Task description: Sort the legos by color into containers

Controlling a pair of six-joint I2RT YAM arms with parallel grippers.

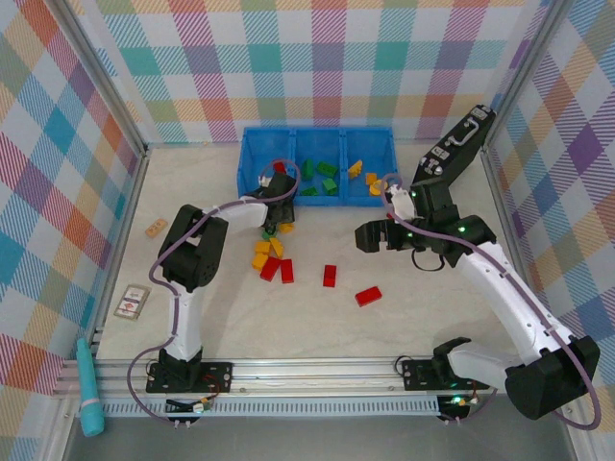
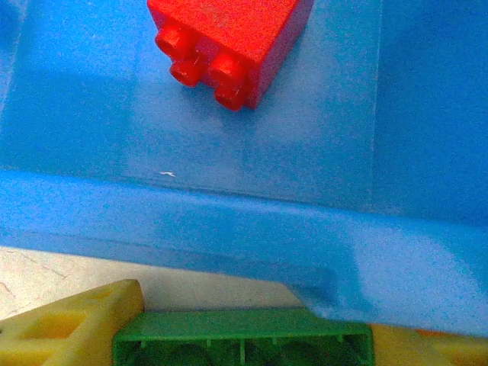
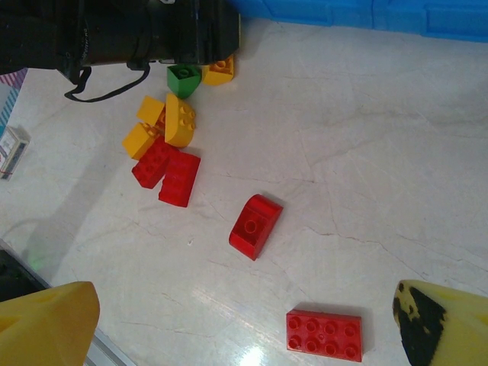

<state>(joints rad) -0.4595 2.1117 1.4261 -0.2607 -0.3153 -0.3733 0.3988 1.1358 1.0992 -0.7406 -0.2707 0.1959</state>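
Right pincer gapes wide, empty, over pale marbled table between plaid walls; left pincer: gripping a green brick.

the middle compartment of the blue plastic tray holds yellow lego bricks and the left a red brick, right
Not yellow: the top external view shows green lego bricks in the middle compartment of the blue plastic tray. The red brick is right.

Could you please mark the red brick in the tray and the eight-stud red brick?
red brick in the tray (image 2: 244, 27): left wrist view, its flat face.
eight-stud red brick (image 3: 324, 335): right wrist view, studded top.
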